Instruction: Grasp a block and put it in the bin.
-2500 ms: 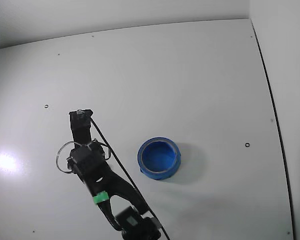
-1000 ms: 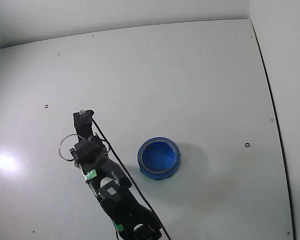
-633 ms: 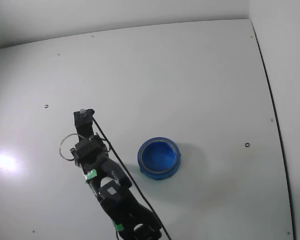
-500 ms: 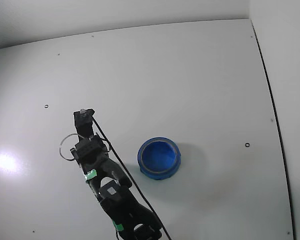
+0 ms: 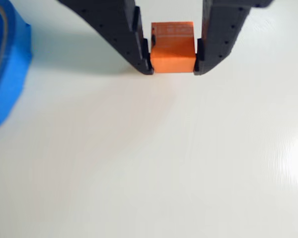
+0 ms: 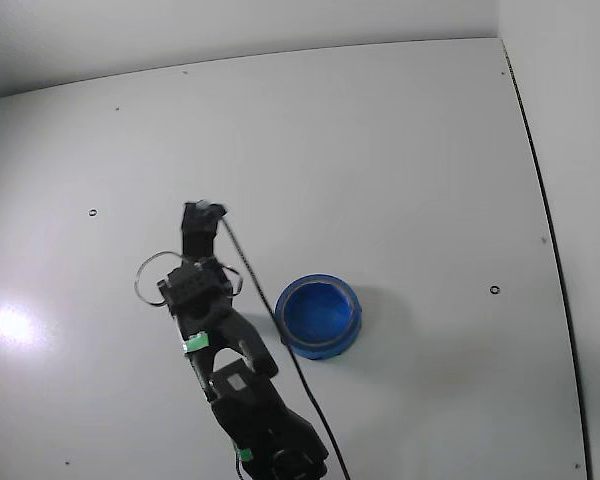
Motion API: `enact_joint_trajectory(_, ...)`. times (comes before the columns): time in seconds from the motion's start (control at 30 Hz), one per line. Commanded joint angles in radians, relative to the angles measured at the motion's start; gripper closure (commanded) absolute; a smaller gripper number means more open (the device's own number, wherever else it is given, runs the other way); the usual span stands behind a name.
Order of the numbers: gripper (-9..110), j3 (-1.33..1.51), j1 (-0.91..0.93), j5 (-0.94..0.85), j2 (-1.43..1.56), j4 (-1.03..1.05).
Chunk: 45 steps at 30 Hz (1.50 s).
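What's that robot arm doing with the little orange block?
The arm's gripper is shut on the small orange block, pinching it between its two black fingers, as the wrist view shows. The blue bin sits on the white table, to the right of the gripper in the fixed view. Nothing can be seen inside it. The block is not in the bin yet.

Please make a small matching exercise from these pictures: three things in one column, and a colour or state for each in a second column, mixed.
Things:
1. block
2. bin
3. gripper

Colour or state:
a. blue, round, nothing visible inside
b. black, shut on something
c. orange, held between two fingers

Pairs: 1-c, 2-a, 3-b
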Motion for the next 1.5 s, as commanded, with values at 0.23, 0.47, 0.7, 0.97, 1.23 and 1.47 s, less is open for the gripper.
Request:
enact_joint_trajectory(0.23, 101, 0.307, 0.229, 0.072, 0.746, -0.106)
enact_joint_trajectory(0.47, 101, 0.56, 0.422, -0.005, 0.781, -0.242)
enact_joint_trajectory(0.7, 101, 0.71, 0.537, -0.049, 0.756, -0.391)
enact_joint_trajectory(0.97, 100, 0.824, 0.541, -0.049, 0.758, -0.423)
enact_joint_trajectory(1.23, 87, 0.841, 0.541, -0.049, 0.758, -0.426)
enact_joint_trajectory(1.47, 81, 0.842, 0.541, -0.049, 0.761, -0.426)
